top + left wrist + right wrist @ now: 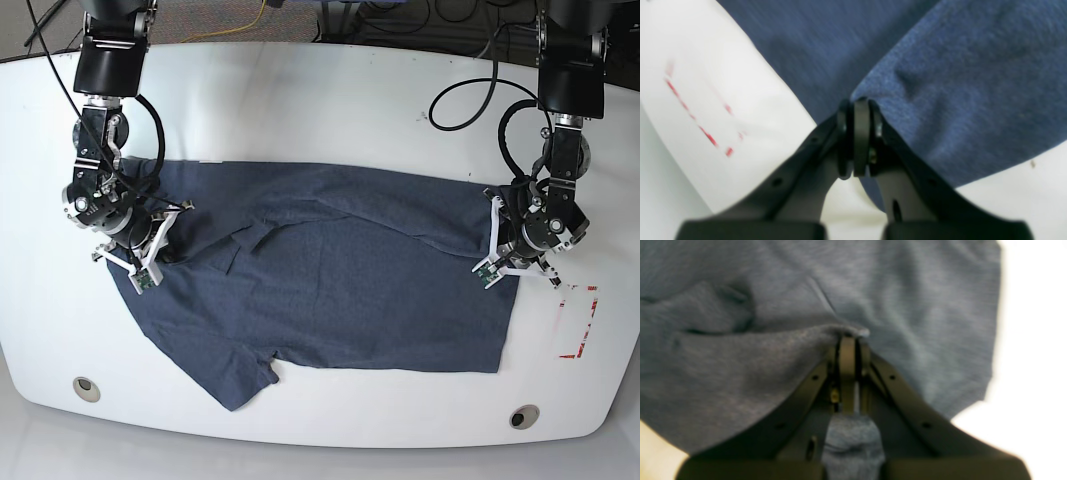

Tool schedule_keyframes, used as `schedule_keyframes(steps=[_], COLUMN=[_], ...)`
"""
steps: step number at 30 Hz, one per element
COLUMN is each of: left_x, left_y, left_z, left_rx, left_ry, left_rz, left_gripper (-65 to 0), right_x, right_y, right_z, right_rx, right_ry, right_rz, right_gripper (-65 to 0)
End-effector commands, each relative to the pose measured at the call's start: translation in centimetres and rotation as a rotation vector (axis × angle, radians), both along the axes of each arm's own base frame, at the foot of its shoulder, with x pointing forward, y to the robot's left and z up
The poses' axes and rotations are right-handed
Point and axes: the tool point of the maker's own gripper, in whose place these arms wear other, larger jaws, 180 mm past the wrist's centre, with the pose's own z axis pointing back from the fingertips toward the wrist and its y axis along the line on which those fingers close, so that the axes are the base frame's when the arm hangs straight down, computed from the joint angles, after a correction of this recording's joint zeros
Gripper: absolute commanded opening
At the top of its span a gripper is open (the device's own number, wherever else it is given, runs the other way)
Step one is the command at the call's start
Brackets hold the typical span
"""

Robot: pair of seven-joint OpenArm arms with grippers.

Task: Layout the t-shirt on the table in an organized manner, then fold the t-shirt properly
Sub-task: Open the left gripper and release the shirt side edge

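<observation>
We saw the t-shirt [340, 270] lying spread across the middle of the table [320, 90], plain side up, with one sleeve reaching toward the near edge. Our left gripper [857, 100] had its jaws pressed together on a pinch of the t-shirt's edge, close to the red tape outline [580, 322] near the table's side edge. Our right gripper [850, 335] was likewise clamped on a bunched fold of the t-shirt at the opposite side edge. Two round grommet holes [87, 388] sat along the near edge, well apart.
</observation>
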Motion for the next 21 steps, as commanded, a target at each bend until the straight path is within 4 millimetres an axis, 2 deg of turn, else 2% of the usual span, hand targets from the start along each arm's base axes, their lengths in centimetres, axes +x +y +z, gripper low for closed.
schedule_keyframes(steps=[1,5,11,15,21], left_x=[0.5,0.6,0.7,0.9,1.0], left_y=[-0.2,-0.4,-0.2,0.1,0.3], left_z=[0.3,-0.4,-1.6,-1.6,-1.5], left_rx=[0.007,0.014,0.025,0.027,0.031], left_ry=[-0.010,0.015,0.062,0.064,0.061], left_rz=[-0.018,-0.029,-0.028,-0.020,-0.018], left_gripper=[-65.0,-65.0,-65.0,-65.0,-65.0], right_x=[1.9,2.5,2.9,2.8,2.8], right_y=[-0.7,-0.9,-1.5,-1.8,-1.9], right_z=[2.6,3.2,2.1,1.2,1.1], right_rx=[-0.002,-0.003,0.014,0.023,0.024], right_ry=[-0.080,-0.092,-0.056,-0.030,-0.028], right_rz=[-0.009,-0.013,-0.039,-0.051,-0.055], right_gripper=[-65.0,-65.0,-65.0,-65.0,-65.0])
